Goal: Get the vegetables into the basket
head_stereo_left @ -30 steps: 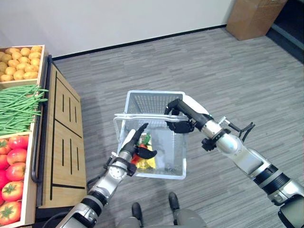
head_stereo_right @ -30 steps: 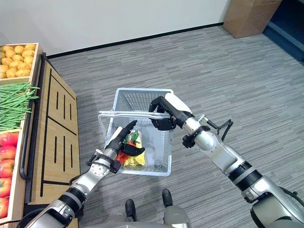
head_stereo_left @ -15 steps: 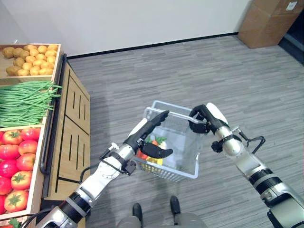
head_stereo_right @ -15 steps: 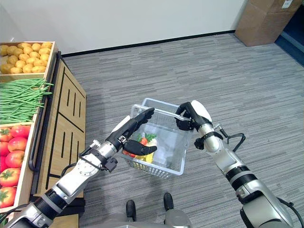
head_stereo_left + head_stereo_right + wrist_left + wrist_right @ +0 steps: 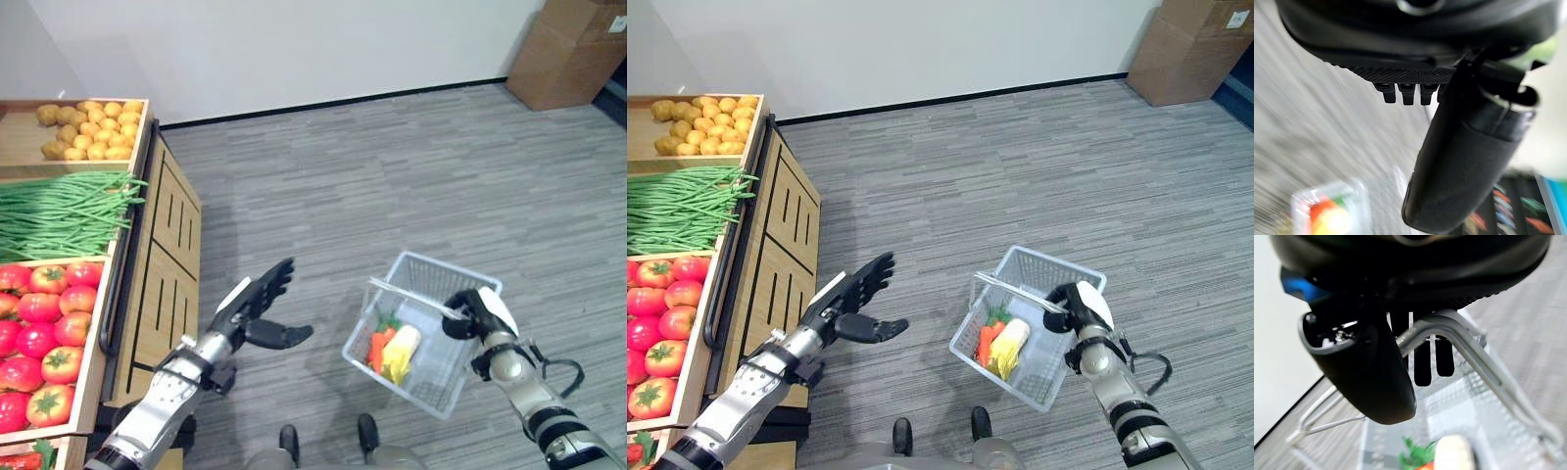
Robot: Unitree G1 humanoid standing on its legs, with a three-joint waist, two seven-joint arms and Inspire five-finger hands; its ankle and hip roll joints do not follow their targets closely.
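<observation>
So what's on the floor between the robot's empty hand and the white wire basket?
Nothing: bare grey floor separates the open left hand from the white wire basket, in both eye views.

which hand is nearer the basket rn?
Right. The right hand is curled round the basket handle; the left hand hangs open, apart from it, toward the produce stand.

The left hand is out of the basket now, open and well apart from it. The basket hangs lower at the right hand, vegetables lying inside.
</observation>
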